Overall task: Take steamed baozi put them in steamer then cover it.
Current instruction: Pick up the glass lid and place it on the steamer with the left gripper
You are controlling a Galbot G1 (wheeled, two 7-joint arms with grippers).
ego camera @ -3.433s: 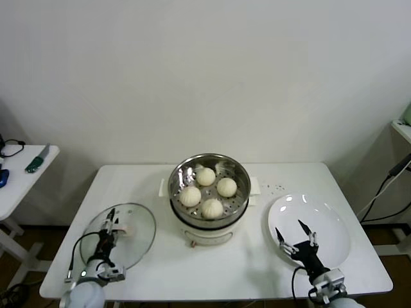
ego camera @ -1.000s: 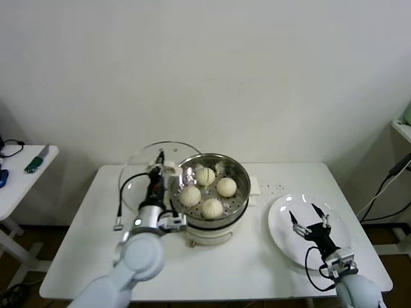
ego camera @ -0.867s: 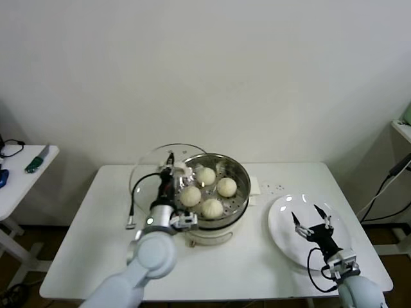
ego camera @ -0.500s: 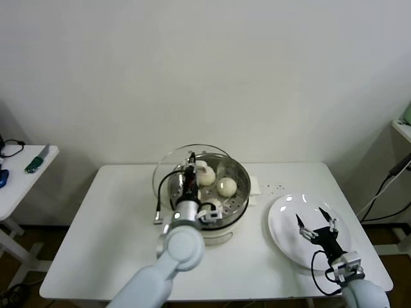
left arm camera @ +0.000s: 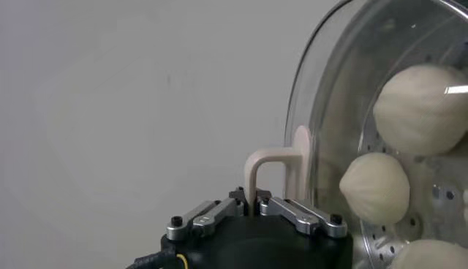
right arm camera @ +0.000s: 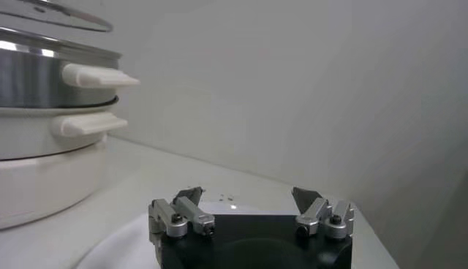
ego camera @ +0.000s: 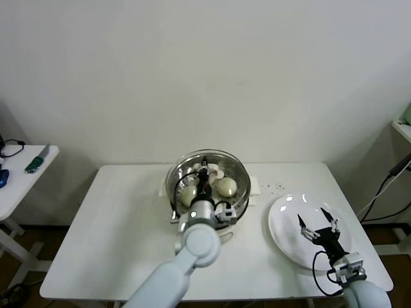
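left pincer [left arm camera: 254, 199] clamped on the cover [ego camera: 207, 172] handle at frame centre, glass sitting over the steamer [ego camera: 239, 200], steamed baozi [ego camera: 226, 187] visible underneath, right pincer [ego camera: 319, 222] spread apart over the plate [ego camera: 289, 212] lower right, all on the desk [ego camera: 115, 218]

From my head camera, my left gripper [ego camera: 204, 168] and its wrist cover the middle of the steamer [ego camera: 239, 192], so only two buns [ego camera: 225, 186] peek out and the rest are blocked from sight. On my left wrist camera the glass lid [left arm camera: 322, 88] runs off the frame edge, and the lowest bun [left arm camera: 431, 256] is cut off too. My right wrist camera catches just one side of the steamer [right arm camera: 44, 146], and the plate [right arm camera: 117, 245] beneath my right gripper [right arm camera: 248, 201] is mostly hidden.
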